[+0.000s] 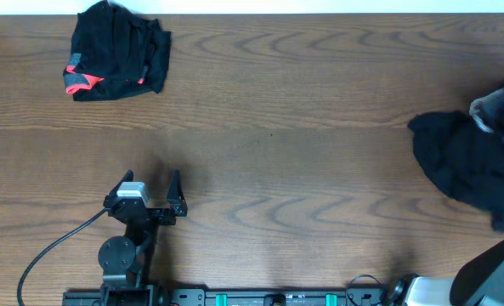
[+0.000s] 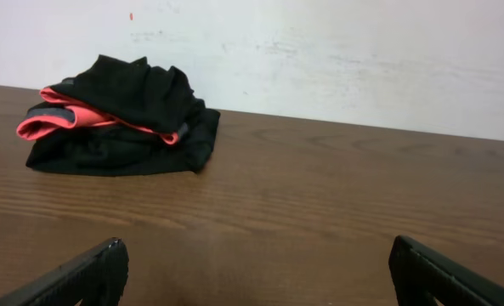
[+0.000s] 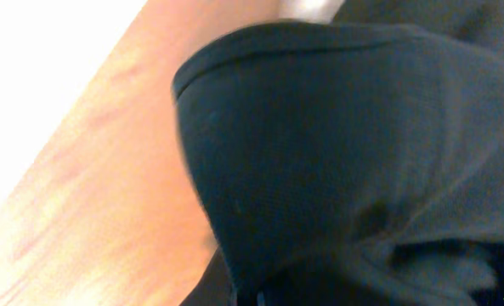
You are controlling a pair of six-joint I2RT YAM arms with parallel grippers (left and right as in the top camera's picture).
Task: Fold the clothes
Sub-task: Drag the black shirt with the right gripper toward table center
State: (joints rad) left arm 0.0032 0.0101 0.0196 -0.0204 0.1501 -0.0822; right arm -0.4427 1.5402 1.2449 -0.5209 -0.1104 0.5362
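Black garment bunched at table's right edge, right gripper clenched over it, left gripper released, well apart.

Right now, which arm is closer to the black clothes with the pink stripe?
Left. The left gripper faces the coral-trimmed black bundle, bare table between them. The right gripper is at the far right edge, shut on a plain black garment.
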